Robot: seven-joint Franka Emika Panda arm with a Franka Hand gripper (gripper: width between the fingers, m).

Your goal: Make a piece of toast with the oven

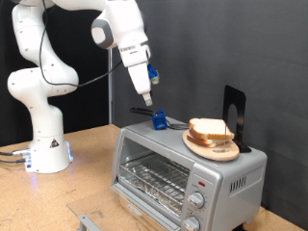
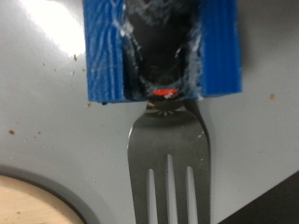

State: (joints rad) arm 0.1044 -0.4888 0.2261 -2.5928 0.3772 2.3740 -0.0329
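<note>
One oven stands in the lower right of the exterior view on a wooden tabletop, its glass door open and a wire rack visible inside. Two round knobs run down the right of its front. On the oven's flat top, toward the right of the frame, a single round wooden plate carries a small stack of bread slices; two slices can be made out in this view, and no single piece of toast can be told apart from them. Behind the plate stands one black upright holder.

The pincer hangs in the upper middle of the frame, pointing down over the oven's top, to the left of the bread and clearly apart from it. Directly below it sits one blue block on the oven top.

In the wrist view the blue block fills the upper part of the frame, and one metal fork with four tines sticks out of it over the grey oven surface. A curve of the wooden plate shows in the lower left corner. The pincer's fingers cannot be made out in either view, so whether it is released or clenched cannot be told.
</note>
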